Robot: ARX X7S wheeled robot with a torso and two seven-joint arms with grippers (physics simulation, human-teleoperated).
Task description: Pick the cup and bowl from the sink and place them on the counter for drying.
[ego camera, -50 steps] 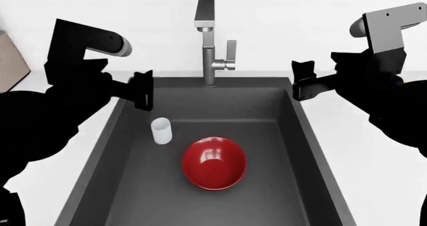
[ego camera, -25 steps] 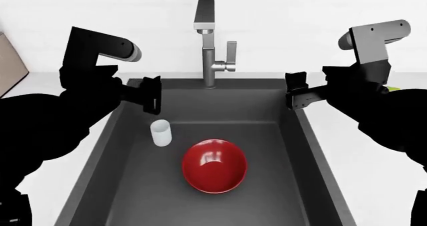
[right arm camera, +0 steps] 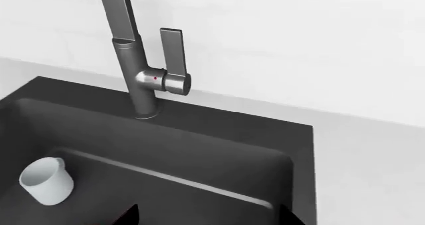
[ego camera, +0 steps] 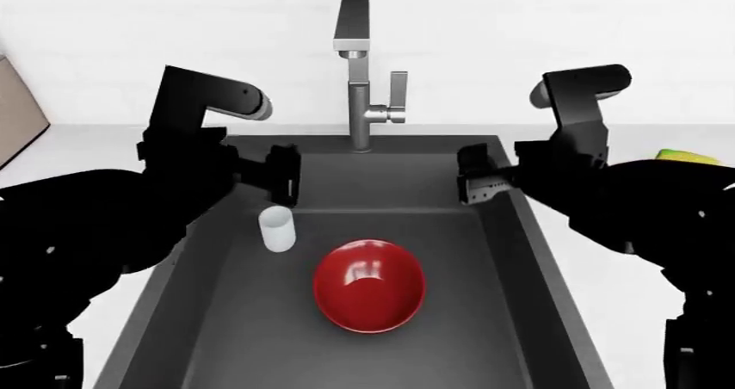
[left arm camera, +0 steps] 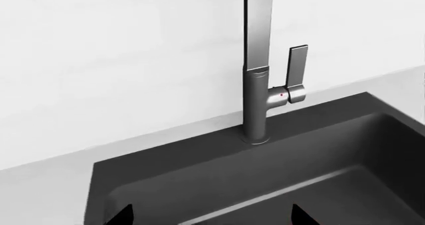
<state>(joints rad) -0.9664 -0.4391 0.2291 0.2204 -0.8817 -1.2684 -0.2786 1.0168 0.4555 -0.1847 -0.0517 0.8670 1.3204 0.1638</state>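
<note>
The small white cup stands upright in the left part of the dark grey sink; it also shows in the right wrist view. The glossy red bowl lies in the middle of the basin. My left gripper is open and empty, above the sink's back left, just above and behind the cup. My right gripper is open and empty over the sink's back right edge. In each wrist view only the two fingertips show, wide apart.
The tall steel faucet with its side lever stands at the sink's back middle between both grippers. White counter runs on both sides. A yellow-green thing lies at the far right; a brown board is at the far left.
Both arms have moved inward and down toward the sink. The left gripper is now close above the cup; the right has come over the sink's right rim. Cup and bowl have not moved.
</note>
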